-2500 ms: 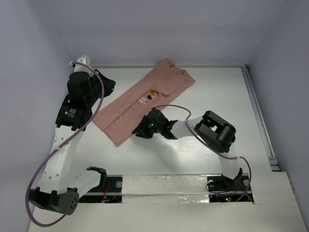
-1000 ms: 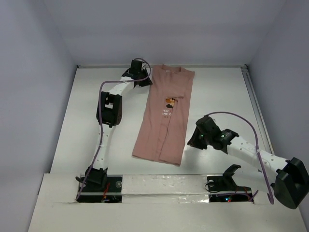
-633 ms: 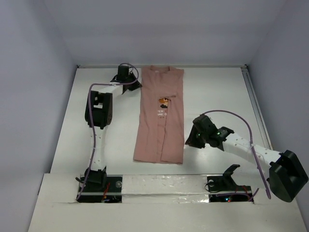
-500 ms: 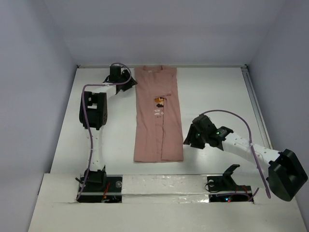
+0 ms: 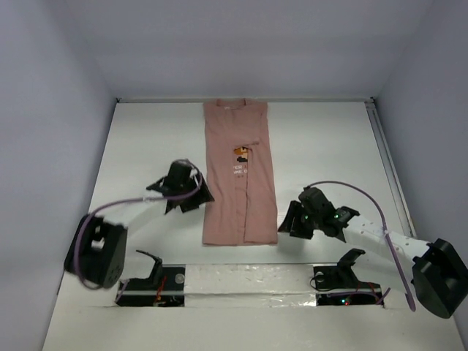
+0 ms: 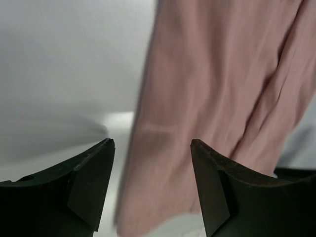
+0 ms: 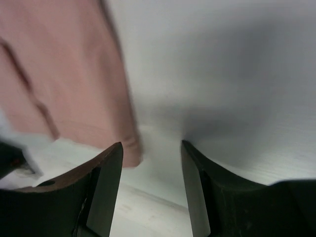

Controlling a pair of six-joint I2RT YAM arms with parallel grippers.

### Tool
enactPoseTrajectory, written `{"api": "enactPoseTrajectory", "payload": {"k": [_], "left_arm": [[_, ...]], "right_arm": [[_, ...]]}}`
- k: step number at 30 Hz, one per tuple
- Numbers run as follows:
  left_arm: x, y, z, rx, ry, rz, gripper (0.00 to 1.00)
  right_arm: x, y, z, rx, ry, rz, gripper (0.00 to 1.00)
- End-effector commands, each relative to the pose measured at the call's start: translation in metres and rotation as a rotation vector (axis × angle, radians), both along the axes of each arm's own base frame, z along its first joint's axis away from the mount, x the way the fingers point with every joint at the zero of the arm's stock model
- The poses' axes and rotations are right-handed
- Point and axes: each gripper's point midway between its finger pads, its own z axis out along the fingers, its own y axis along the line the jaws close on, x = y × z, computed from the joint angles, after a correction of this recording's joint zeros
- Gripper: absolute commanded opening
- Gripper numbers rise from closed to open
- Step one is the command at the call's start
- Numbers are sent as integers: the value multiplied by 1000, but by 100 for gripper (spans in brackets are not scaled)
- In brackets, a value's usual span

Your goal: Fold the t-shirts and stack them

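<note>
White table (image 5: 329,139) bears the t-shirt (image 5: 235,146); left pincer (image 6: 152,143) and right pincer (image 7: 150,145) have come down beside its lower side edges, gaping.

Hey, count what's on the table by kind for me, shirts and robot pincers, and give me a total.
Pink t-shirt: 1
Pincers: 2, the left pincer and the right pincer, both open
Total: 3
</note>
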Motion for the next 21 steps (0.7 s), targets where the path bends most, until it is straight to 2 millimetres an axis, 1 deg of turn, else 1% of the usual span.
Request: {"api": "enactPoseTrajectory", "payload": {"k": [1,2,3,4,5,6,7,8,9,10,11,13,15,17,19,21], "left_arm": [[-69,4,0,-31,122,100,60],[-78,5,1,-44,131,121,60],[-89,6,6,-77,135,147,60],[-96,3,7,-91,141,139,59],[-110,1,4,-88,166,117,58],[-116,1,2,-79,180,111,57],[-122,3,-3,-60,198,105,55],[-126,0,-6,-63,206,89,55],[-138,-5,-13,-65,235,59,54],[-142,-7,-17,-68,253,61,54],[-148,-8,-22,-68,270,53,53],[-162,-12,-30,-74,312,32,51],[-168,-12,-35,-90,319,41,49],[-165,-11,-33,-100,309,72,47],[-166,-11,-32,-108,301,75,47],[-163,-11,-31,-100,291,78,44]], "right_arm": [[-12,15,0,126,39,17,57],[-13,16,1,140,36,17,57],[-18,14,-4,147,49,17,57],[-23,17,-4,172,65,25,57],[-24,19,-2,200,68,18,57],[-30,16,-9,200,86,14,57],[-32,16,-10,208,95,12,57],[-32,16,-10,218,96,-2,56],[-32,17,-7,235,88,-6,55],[-35,16,-11,240,94,-11,54],[-33,18,-10,253,94,-25,53],[-34,18,-12,256,110,-37,48],[-34,18,-15,251,121,-42,46],[-34,19,-14,257,122,-43,44],[-33,19,-12,257,118,-48,44],[-33,18,-13,255,120,-50,42]]}}
